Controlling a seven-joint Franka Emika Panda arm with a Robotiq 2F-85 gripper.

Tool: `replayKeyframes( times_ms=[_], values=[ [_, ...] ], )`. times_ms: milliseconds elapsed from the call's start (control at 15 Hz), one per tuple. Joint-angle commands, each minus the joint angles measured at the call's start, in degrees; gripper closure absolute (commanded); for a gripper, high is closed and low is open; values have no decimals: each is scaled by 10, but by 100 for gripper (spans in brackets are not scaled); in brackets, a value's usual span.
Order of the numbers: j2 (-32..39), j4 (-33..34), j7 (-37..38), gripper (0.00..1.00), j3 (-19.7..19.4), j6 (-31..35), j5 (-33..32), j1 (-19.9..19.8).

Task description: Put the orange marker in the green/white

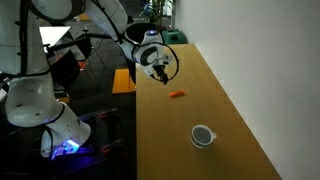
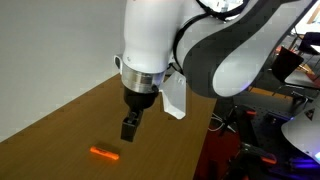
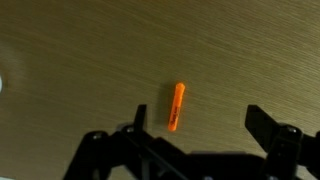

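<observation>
The orange marker [image 1: 177, 94] lies flat on the wooden table, also in an exterior view [image 2: 105, 154] and in the wrist view [image 3: 176, 106]. My gripper [image 1: 161, 74] hangs above the table, a little behind the marker, open and empty; it shows too in an exterior view [image 2: 129, 131]. In the wrist view the marker lies between the spread fingers [image 3: 200, 122], nearer the left one. The white cup with a dark greenish inside [image 1: 203, 136] stands upright on the table, well in front of the marker. A white edge at the wrist view's left border [image 3: 2, 84] may be the cup.
The long wooden table [image 1: 220, 110] runs beside a white wall. Its left edge drops to a cluttered floor with cables, a chair and equipment. The robot base [image 1: 70, 141] stands left of the table.
</observation>
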Motion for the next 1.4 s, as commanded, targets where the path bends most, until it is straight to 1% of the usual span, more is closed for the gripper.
replayKeyframes(
  times_ms=[0, 67, 267, 333, 467, 600, 733, 1067, 1333],
  values=[
    [50, 49, 18, 0, -52, 23, -21, 46],
    [67, 65, 16, 0, -63, 27, -22, 57],
    [109, 107, 5, 0, -70, 25, 0, 70],
    [123, 121, 0, 0, -67, 23, 8, 70],
    [154, 151, 1, 0, -68, 14, 19, 76],
    [183, 181, 8, 0, -78, 0, 25, 87],
    [207, 204, 0, 0, -78, 0, 37, 86],
    [264, 256, -31, 0, -57, 3, 73, 62],
    [308, 302, -31, 0, -68, 0, 85, 62]
  ],
)
